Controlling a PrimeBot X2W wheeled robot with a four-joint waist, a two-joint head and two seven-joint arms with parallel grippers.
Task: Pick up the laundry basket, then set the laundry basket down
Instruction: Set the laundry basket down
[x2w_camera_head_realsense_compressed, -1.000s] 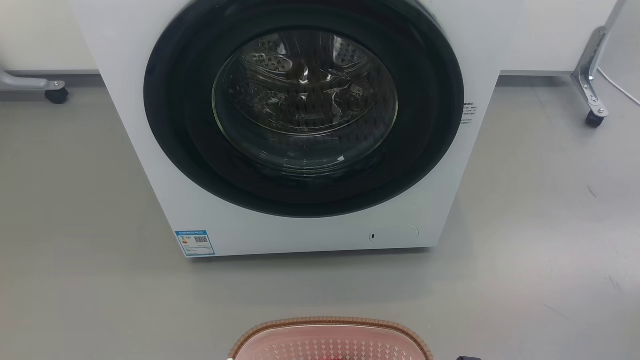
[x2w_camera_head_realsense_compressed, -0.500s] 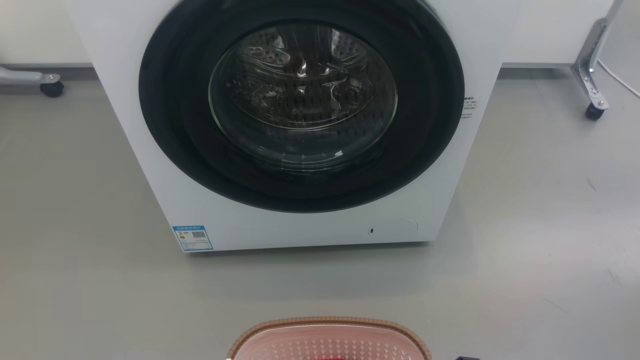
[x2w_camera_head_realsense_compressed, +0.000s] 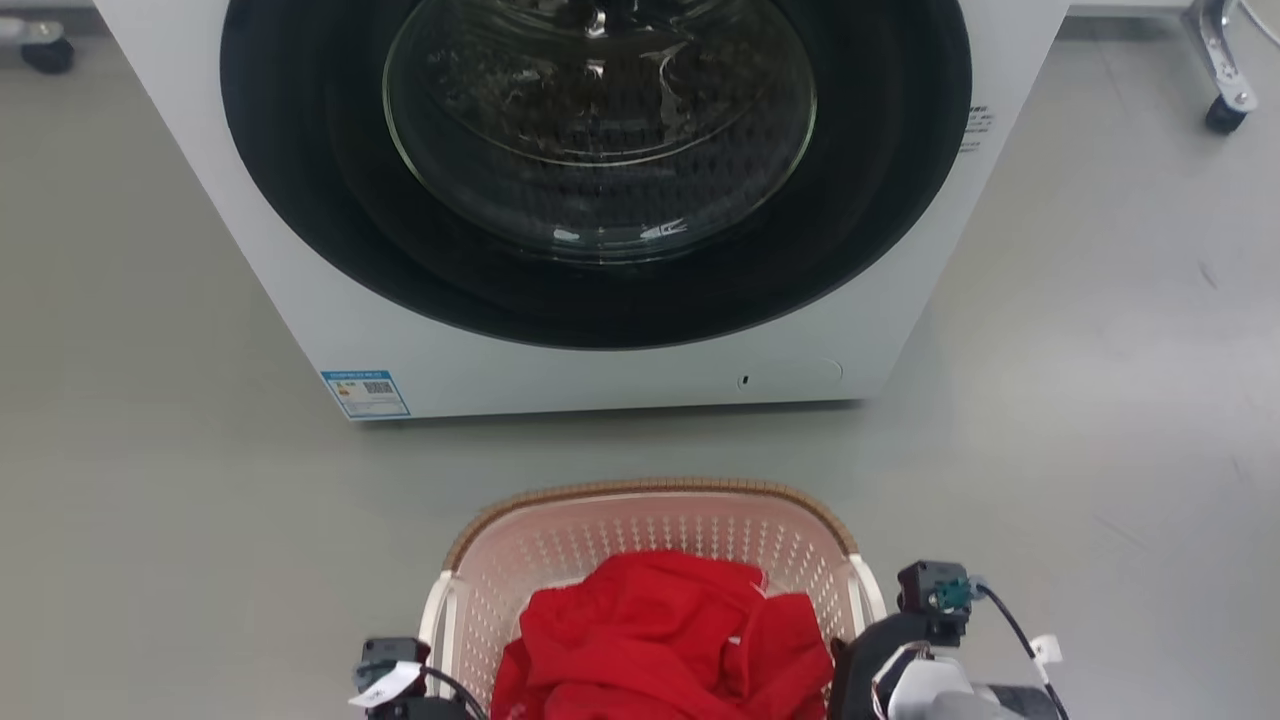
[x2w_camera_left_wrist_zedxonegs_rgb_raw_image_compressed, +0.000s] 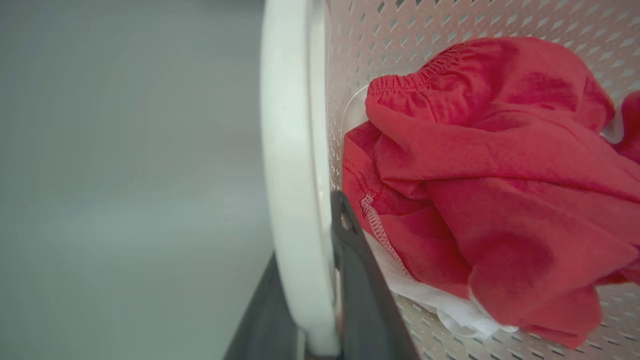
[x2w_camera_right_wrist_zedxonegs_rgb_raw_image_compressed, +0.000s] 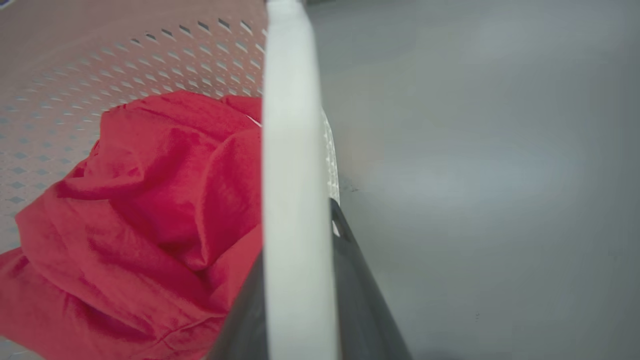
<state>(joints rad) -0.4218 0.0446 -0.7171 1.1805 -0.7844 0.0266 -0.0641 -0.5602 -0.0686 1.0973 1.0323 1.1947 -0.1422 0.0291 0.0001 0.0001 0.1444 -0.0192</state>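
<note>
The head camera looks steeply down and forward: the washer (x2w_camera_head_realsense_compressed: 560, 370) fills twelve o'clock, the laundry basket (x2w_camera_head_realsense_compressed: 650, 535) lies close at six. Each wrist camera sits tight against a white bar running six to twelve, the left handle (x2w_camera_left_wrist_zedxonegs_rgb_raw_image_compressed: 292, 150) and the right handle (x2w_camera_right_wrist_zedxonegs_rgb_raw_image_compressed: 295, 150). All three views share the red garment (x2w_camera_head_realsense_compressed: 660, 640) and the grey floor (x2w_camera_head_realsense_compressed: 1080, 400).

Left claw (x2w_camera_left_wrist_zedxonegs_rgb_raw_image_compressed: 309, 235), right claw (x2w_camera_right_wrist_zedxonegs_rgb_raw_image_compressed: 298, 232) — both clamped

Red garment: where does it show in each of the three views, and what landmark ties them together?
Head view: red garment bottom centre, inside the laundry basket.
Left wrist view: right half, right of the left handle.
Right wrist view: left half, left of the right handle.
Shared landmark: the basket's perforated pink wall.
</note>
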